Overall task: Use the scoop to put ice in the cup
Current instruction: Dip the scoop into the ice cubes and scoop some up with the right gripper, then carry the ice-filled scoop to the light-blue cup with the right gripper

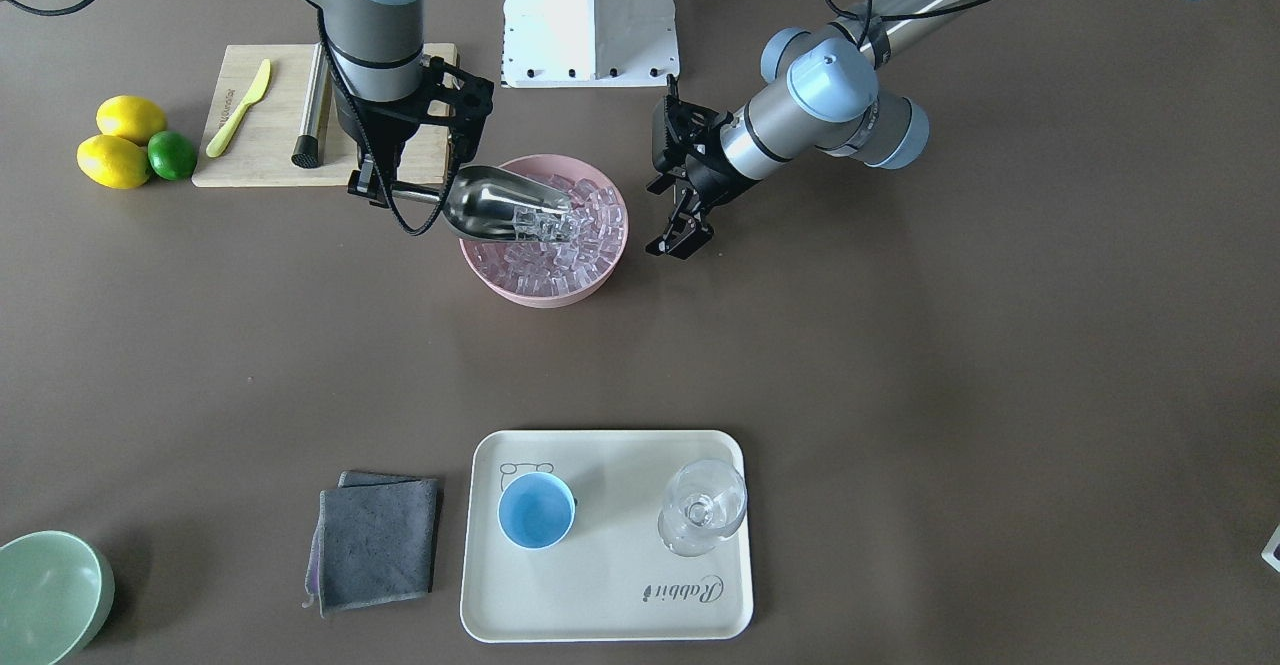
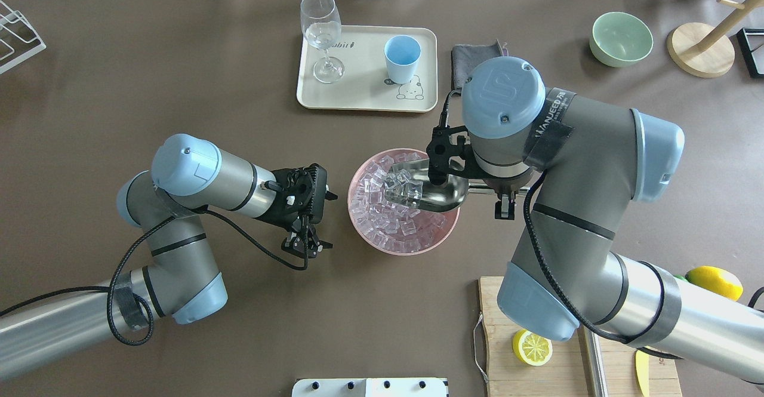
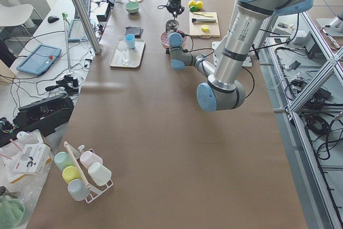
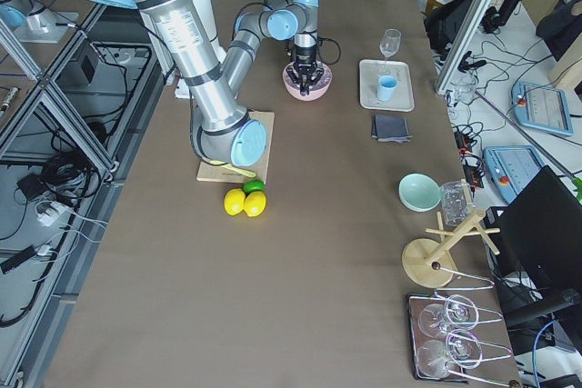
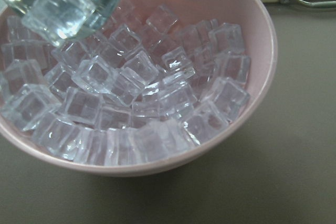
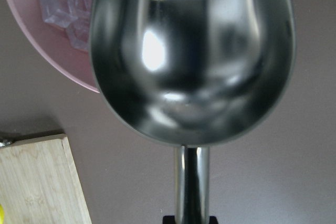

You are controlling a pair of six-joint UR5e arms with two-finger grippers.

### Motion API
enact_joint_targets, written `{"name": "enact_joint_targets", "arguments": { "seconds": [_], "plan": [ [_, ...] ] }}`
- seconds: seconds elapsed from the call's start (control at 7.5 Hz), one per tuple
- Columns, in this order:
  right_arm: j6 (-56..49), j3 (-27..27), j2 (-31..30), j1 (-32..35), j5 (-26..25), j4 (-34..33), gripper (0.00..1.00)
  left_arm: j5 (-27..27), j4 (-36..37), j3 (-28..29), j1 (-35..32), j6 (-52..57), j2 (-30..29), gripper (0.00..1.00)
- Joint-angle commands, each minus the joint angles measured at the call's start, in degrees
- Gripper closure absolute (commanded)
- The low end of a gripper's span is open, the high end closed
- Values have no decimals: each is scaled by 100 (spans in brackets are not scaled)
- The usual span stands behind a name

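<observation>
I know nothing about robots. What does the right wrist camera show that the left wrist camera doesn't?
Only the right wrist view shows the scoop from its handle end: the shiny hollow trough and the straight rod handle. Only the left wrist view shows nearly the whole pink bowl, filled with ice. Both show a few cubes at the scoop's mouth, part of the bowl, a corner of the wooden board and the brown table.
</observation>
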Motion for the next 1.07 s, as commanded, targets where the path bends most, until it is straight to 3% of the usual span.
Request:
{"name": "enact_joint_targets", "arguments": {
  "seconds": [0.0, 0.27, 0.53, 0.67, 0.93],
  "plan": [
    [75, 43, -166, 248, 401, 454, 100, -25, 44, -61, -30, 0, 0, 1],
    [364, 43, -218, 450, 753, 680, 100, -52, 44, -139, -117, 0, 9, 1],
    [821, 43, -778, 617, 1105, 1767, 100, -392, 236, -333, -266, 9, 184, 1],
    [979, 78, -842, 653, 1098, 1955, 100, -708, 394, -342, -406, 9, 228, 1],
    [2326, 201, -799, 863, 1106, 1957, 100, -790, 588, -429, -434, 18, 229, 1]
  ]
}}
